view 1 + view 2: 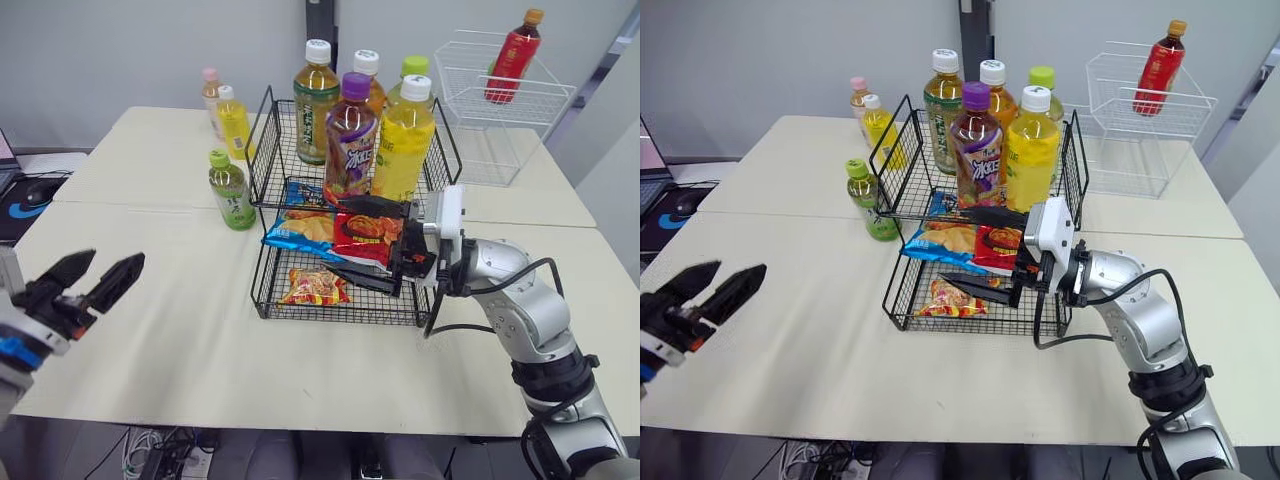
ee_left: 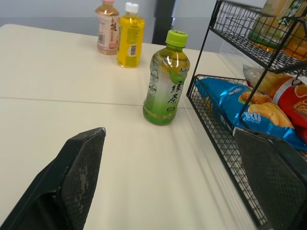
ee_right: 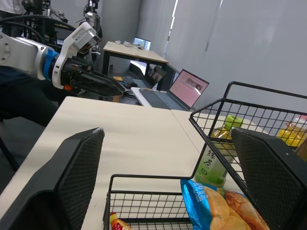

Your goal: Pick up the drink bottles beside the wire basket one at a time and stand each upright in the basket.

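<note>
Head pair: high at the near edge, facing down over the table (image 1: 200,330); both eyes share everything.
Left wrist: low on the near left, close, facing the green tea bottle (image 2: 165,81) and black wire basket (image 2: 216,143).
Right wrist: at the basket's right, facing left; shares both with left wrist.

A yellow bottle (image 1: 234,125) partly hides the pink bottle (image 1: 208,95).
</note>
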You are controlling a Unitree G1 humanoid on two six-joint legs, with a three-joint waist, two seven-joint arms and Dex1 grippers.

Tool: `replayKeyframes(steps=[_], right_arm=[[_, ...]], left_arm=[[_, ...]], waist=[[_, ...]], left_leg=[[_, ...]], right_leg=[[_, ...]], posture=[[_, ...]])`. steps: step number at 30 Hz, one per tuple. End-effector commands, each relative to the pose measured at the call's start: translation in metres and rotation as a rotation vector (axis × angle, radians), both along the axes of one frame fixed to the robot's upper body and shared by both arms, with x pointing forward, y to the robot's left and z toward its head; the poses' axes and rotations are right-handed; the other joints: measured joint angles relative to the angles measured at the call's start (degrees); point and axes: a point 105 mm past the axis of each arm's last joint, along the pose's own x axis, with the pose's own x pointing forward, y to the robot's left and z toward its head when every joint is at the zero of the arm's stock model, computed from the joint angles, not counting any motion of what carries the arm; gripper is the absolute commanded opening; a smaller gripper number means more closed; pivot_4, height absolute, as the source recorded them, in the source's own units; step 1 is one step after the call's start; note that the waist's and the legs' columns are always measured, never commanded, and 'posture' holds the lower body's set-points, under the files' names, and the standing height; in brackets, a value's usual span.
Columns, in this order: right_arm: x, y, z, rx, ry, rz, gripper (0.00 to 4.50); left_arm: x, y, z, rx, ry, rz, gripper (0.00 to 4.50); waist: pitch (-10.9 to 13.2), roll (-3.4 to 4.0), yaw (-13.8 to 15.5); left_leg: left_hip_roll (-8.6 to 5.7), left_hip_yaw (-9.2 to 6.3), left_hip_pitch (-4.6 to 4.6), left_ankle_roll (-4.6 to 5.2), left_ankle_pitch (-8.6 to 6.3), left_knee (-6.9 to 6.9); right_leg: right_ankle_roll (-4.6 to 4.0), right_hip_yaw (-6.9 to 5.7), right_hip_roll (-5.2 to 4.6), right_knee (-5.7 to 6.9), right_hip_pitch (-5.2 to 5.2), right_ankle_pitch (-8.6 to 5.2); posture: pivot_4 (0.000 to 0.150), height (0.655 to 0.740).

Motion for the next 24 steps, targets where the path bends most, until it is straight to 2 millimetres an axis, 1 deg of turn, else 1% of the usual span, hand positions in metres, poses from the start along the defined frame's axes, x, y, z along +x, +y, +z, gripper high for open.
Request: replayKeyframes(steps=[1, 3, 5, 10, 16, 20, 24], right_arm=[[-0.004, 0.002, 0.01, 0.024, -0.043, 0.018, 4.5], [-0.004, 0.004, 0.009, 0.023, -0.044, 0.018, 4.5], [-0.004, 0.004, 0.008, 0.016, -0.049, 0.009, 4.5], [-0.003, 0.004, 0.007, 0.015, -0.058, -0.044, 4.5], [-0.002, 0.0, 0.008, 0.032, -0.07, -0.14, 4.5], [-0.004, -0.004, 0.008, 0.037, -0.074, -0.193, 4.5], [-0.007, -0.009, 0.007, 0.035, -0.074, -0.235, 4.5]], left_arm=[[-0.007, -0.007, 0.012, 0.04, -0.063, 0.013, 4.46], [-0.004, -0.008, 0.013, 0.045, -0.066, 0.017, 4.46], [0.004, -0.008, 0.017, 0.048, -0.086, 0.019, 4.46], [0.041, -0.005, 0.029, 0.094, -0.131, 0.021, 4.46], [0.107, -0.021, 0.037, 0.122, -0.159, -0.052, 4.46], [0.151, -0.037, 0.039, 0.117, -0.169, -0.098, 4.46], [0.182, -0.05, 0.042, 0.129, -0.172, -0.119, 4.46]], waist=[[0.0, 0.01, 0.3], [0.0, 0.02, 0.5], [0.0, 0.02, 0.6], [0.0, 0.02, 0.8], [0.0, 0.03, 1.0], [0.0, 0.02, 0.9], [0.0, 0.03, 0.6]], left_leg=[[0.0, 0.0, 0.0, 0.0, 0.0, 0.0], [0.0, -0.03, 0.0, 0.0, 0.0, 0.0], [-0.01, -0.02, 0.0, 0.0, 0.0, 0.0], [-0.02, -0.03, -0.02, 0.01, 0.0, -0.02], [-0.03, -0.02, -0.11, 0.01, 0.0, -0.07], [-0.02, 0.04, -0.17, 0.05, -0.03, -0.07], [-0.02, 0.1, -0.17, 0.06, -0.03, -0.09]], right_leg=[[0.0, 0.0, 0.0, 0.0, 0.01, 0.0], [-0.01, -0.02, 0.01, 0.0, 0.0, 0.0], [-0.01, -0.01, 0.01, -0.01, 0.0, 0.0], [-0.01, -0.03, 0.01, -0.04, 0.01, 0.01], [0.01, -0.06, 0.02, -0.15, -0.01, 0.01], [0.05, -0.05, 0.02, -0.22, -0.05, 0.04], [0.05, -0.02, 0.02, -0.23, -0.08, 0.04]], posture=[[0.15, 0.74], [0.15, 0.74], [0.15, 0.74], [0.15, 0.74], [0.15, 0.74], [0.15, 0.74], [0.15, 0.74]])
